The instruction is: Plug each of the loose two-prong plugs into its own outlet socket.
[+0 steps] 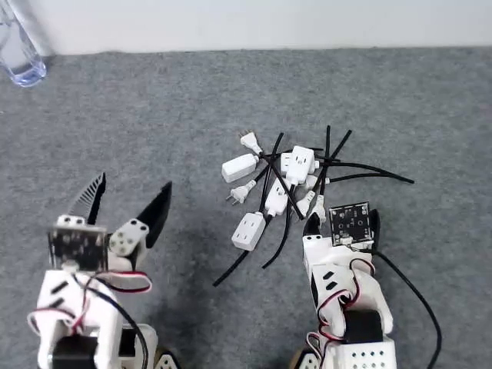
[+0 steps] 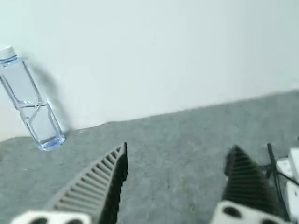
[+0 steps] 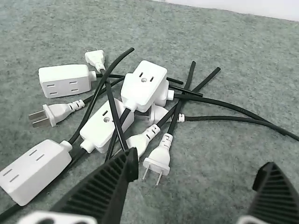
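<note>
Left gripper [image 1: 134, 182]: fingers spread wide with nothing between them, over the bare grey mat [image 1: 184, 100], well apart from the heap at its 9 o'clock.
Right gripper [image 3: 200, 158]: spread wide and holding nothing, at the heap's 6 o'clock edge, near a loose plug [image 3: 158, 161] whose prongs are bare.
Outlet sockets [image 1: 249, 231]: five white blocks tangled with black cords [image 1: 361, 167] and other plugs, just 3 o'clock of the mat's middle.
Bottle [image 1: 19, 54]: upright at 11 o'clock, by the wall [image 2: 163, 51].

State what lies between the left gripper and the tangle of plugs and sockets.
The stretch is bare: in the high view, just grey mat lies between the open left gripper and the tangle.
</note>
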